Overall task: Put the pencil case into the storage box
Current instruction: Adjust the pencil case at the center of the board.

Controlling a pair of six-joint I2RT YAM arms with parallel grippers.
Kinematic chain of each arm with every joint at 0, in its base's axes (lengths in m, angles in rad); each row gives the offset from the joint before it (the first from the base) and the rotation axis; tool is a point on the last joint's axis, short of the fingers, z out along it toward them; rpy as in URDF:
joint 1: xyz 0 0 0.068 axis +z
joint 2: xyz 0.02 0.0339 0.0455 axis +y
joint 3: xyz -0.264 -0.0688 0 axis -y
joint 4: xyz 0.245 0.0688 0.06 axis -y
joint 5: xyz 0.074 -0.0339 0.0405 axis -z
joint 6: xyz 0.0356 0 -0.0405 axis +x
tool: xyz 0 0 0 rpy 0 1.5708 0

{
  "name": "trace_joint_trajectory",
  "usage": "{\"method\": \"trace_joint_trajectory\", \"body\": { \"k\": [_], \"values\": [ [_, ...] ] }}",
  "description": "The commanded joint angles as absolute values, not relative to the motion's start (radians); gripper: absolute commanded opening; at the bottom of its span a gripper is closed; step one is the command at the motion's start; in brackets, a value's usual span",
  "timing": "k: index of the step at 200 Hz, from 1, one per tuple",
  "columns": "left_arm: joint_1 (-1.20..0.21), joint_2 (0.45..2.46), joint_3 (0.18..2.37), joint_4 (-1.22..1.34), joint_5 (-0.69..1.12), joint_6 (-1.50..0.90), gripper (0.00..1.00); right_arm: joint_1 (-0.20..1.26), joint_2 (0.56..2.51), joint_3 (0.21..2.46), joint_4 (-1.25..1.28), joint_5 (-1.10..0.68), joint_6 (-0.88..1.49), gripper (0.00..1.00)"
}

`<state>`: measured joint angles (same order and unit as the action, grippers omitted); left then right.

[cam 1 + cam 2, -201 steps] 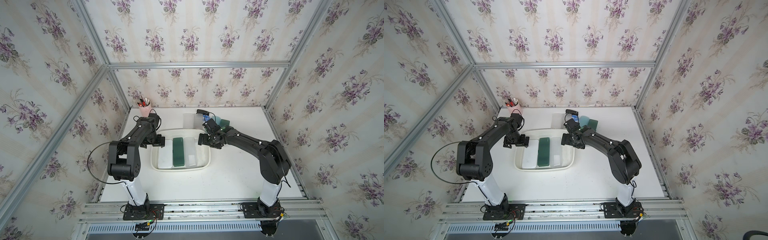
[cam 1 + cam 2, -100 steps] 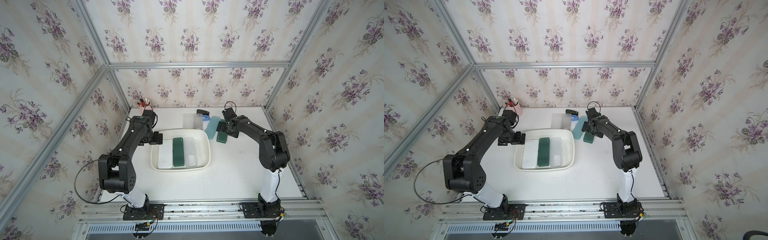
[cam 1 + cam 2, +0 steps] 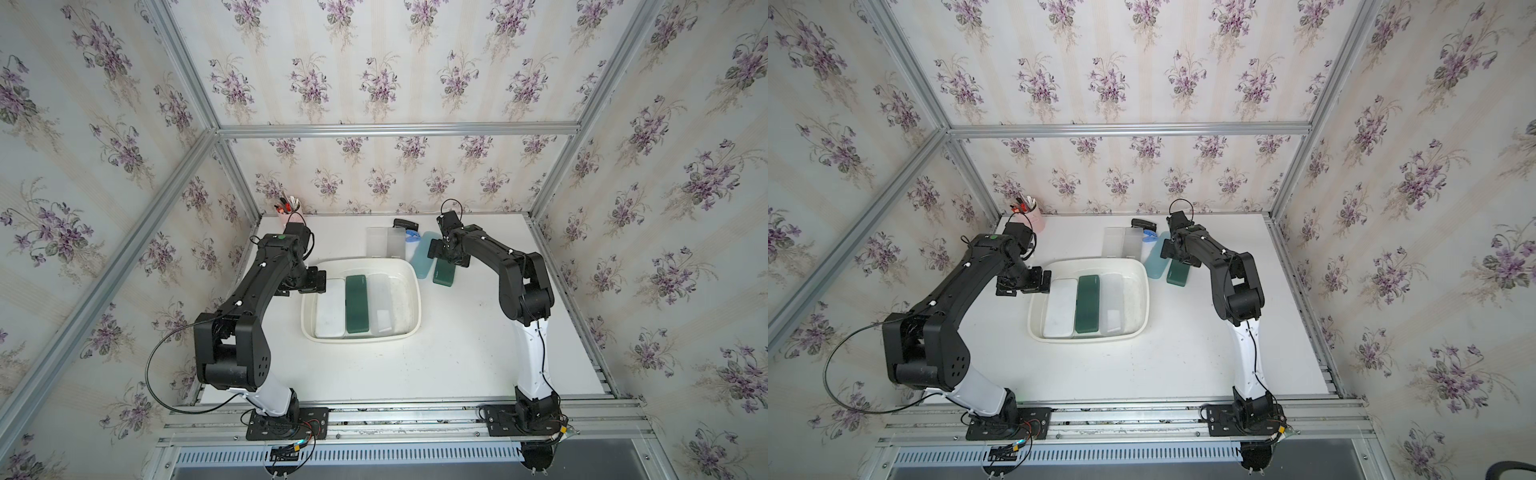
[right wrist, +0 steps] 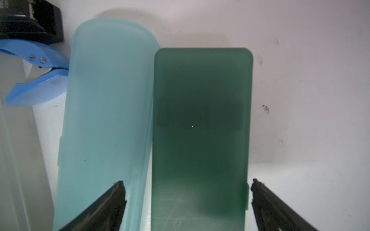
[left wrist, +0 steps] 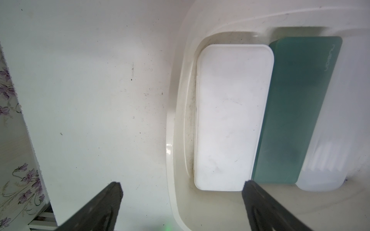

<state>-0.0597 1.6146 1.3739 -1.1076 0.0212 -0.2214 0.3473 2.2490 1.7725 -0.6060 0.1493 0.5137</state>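
Note:
The storage box (image 3: pixel 361 337) (image 3: pixel 1088 337) is a white tub mid-table holding a white case (image 5: pixel 230 116), a dark green case (image 3: pixel 357 303) and a clear case (image 3: pixel 382 303) side by side. Behind its right corner a second dark green pencil case (image 3: pixel 444 276) (image 3: pixel 1178 276) (image 4: pixel 201 130) lies on the table beside a light blue case (image 3: pixel 422 259) (image 4: pixel 108 110). My right gripper (image 3: pixel 449 259) (image 4: pixel 187 183) hangs open over the green one, one finger on each side, not touching. My left gripper (image 3: pixel 321 281) (image 5: pixel 182 183) is open and empty above the box's left rim.
At the back stand a pink pen cup (image 3: pixel 291 212), a clear open container (image 3: pixel 384 243), a black stapler (image 3: pixel 405 224) and a blue hole punch (image 3: pixel 412 237) (image 4: pixel 38 80). Metal frame rails and papered walls close in the table on three sides.
My right gripper has swung from the box's back right corner out to the dark green case on the table. The left arm's elbow shifted nearer; its gripper stays at the box's left rim.

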Motion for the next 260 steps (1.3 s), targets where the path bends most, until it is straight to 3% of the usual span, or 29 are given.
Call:
{"method": "trace_joint_trajectory", "body": {
  "k": [1,43,109,260],
  "values": [
    [-0.060,1.602,1.365,-1.117,0.034,-0.236,0.99,0.347,2.256,1.773,-0.632,0.184,0.497,1.00],
    [-0.060,1.597,1.340,-1.113,0.040,-0.241,0.99,0.338,2.272,1.760,-0.621,0.173,0.485,0.99],
    [-0.060,1.600,1.337,-1.115,0.038,-0.242,0.99,0.328,2.272,1.699,-0.605,0.150,0.459,0.87],
    [-0.059,1.627,1.365,-1.122,0.034,-0.224,0.99,0.290,2.103,1.495,-0.615,0.186,0.444,0.98]
  ]
}}
